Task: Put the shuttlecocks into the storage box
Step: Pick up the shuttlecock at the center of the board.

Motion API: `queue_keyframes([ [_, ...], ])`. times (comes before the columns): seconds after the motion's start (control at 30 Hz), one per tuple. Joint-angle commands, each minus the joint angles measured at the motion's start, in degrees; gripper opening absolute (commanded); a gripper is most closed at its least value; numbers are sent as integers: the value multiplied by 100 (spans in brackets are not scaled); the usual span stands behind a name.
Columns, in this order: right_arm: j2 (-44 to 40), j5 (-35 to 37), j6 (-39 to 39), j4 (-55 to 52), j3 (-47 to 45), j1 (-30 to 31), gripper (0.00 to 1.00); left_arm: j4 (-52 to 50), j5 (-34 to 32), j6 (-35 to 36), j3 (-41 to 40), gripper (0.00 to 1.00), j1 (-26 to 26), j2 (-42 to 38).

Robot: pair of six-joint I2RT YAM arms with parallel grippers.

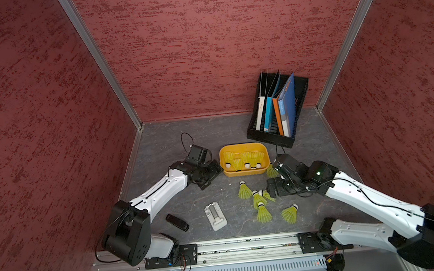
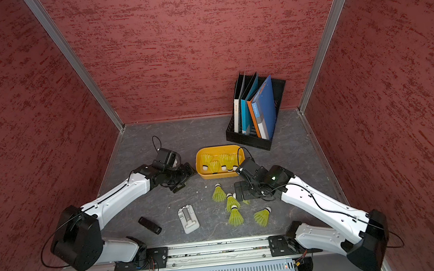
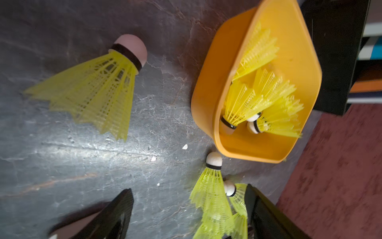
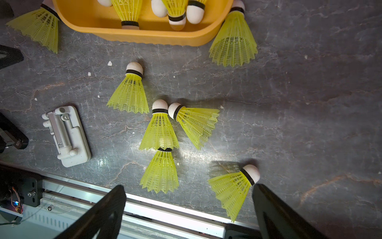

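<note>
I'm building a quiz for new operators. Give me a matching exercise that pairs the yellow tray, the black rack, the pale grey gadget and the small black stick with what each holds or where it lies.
Things:
1. yellow tray
2. black rack
3. grey gadget
4. black stick

Places or states:
A. holds leaning folders by the back wall
B. lies nearest the left arm
C. has several shuttlecocks inside
D. lies flat between the black stick and the loose shuttlecocks

Pairs: 1-C, 2-A, 3-D, 4-B
</note>
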Motion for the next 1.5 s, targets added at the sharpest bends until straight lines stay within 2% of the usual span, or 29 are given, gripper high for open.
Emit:
queue_keyframes([
  [0.0,-102,-204,-542,927,118,24,98,572,-356,-1606,28,88,-33,189],
  [0.13,-1,-1186,-1195,2304,-100,-487,98,675,-830,-2256,32,87,-134,231],
  [0.27,903,-2361,-1284,2845,364,-1132,98,808,-1041,-2843,0,87,-227,337],
  [0.33,1388,-2730,-1264,2936,666,-1293,98,902,-1158,-3102,-42,86,-271,374],
  [0.5,2350,-3044,-1029,2992,1281,-1571,98,969,-1596,-3645,-152,85,-353,422],
  [0.63,2563,-2991,-907,2981,1536,-1637,98,1141,-1683,-4096,-324,83,-363,577],
  [0.77,2579,-2979,-887,2949,1605,-1640,98,1203,-1943,-4123,-350,83,-358,656],
  [0.87,2545,-2970,-888,2929,1573,-1637,98,1275,-2031,-3931,-300,83,-282,749],
  [1.03,2461,-3004,-830,2980,1449,-1638,98,870,-2222,-3149,-9,85,-50,894],
  [1.33,2470,-3014,-836,2976,1441,-1637,99,859,-1976,-2072,246,86,549,1086],
  [1.47,2545,-3039,-833,2981,1482,-1636,98,954,-1598,-1417,625,86,709,1407],
])
